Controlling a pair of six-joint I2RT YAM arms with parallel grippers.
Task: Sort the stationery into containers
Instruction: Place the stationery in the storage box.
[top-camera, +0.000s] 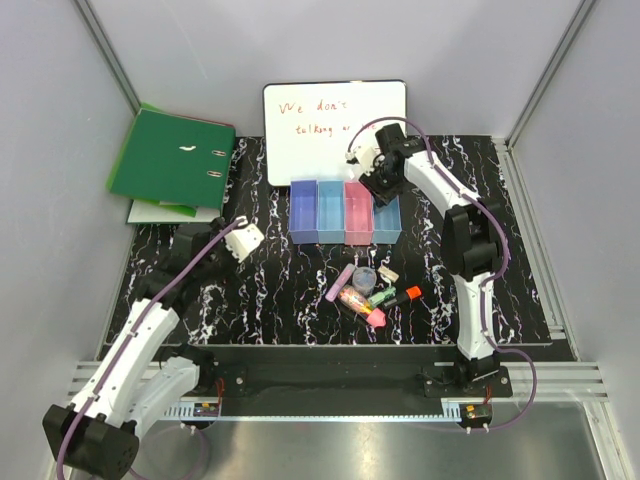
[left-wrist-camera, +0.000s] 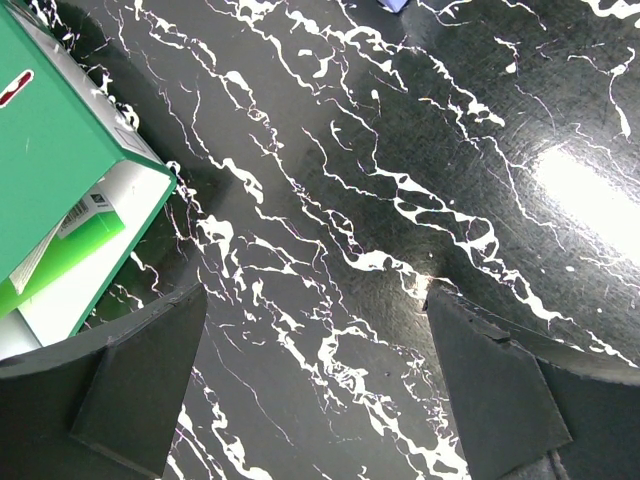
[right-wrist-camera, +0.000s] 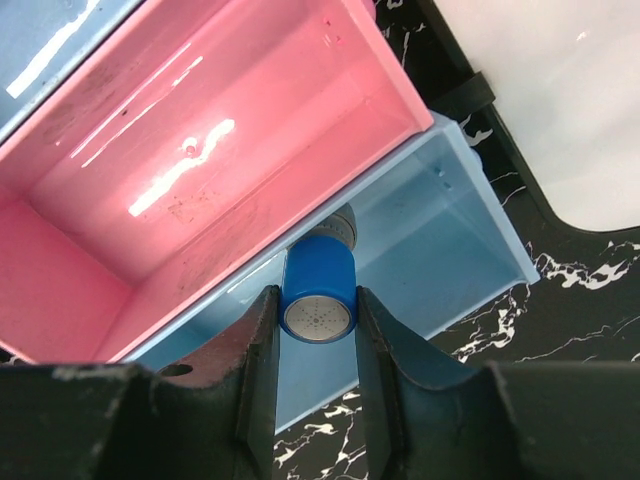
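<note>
Stationery is split between two places. A blue-capped bottle (right-wrist-camera: 320, 278) is clamped by its cap between the fingers of the right gripper (right-wrist-camera: 316, 302), whose jaws are closed on it from both sides. It is held in the air over the end light blue bin (right-wrist-camera: 450, 240), close to the wall shared with the pink bin (right-wrist-camera: 200, 150).

The other pieces are seen in a loose heap on the marbled black table (top-camera: 270, 290), nearer the arm bases: a lilac marker (top-camera: 340, 283), a round blue piece (top-camera: 365, 275), a green highlighter (top-camera: 382, 297), an orange highlighter (top-camera: 406, 295) and a pink highlighter (top-camera: 375, 317), touching or just beside one another.

The row of four joined bins (top-camera: 318, 212) is set just in front of a whiteboard (top-camera: 335, 120) with red writing. The left gripper (top-camera: 245, 241) is positioned well apart from the heap, towards the left of the table, with its jaws spread wide and nothing gripped. In its wrist view only the table surface and the corner of a green ring binder (left-wrist-camera: 50, 150) are shown.
</note>
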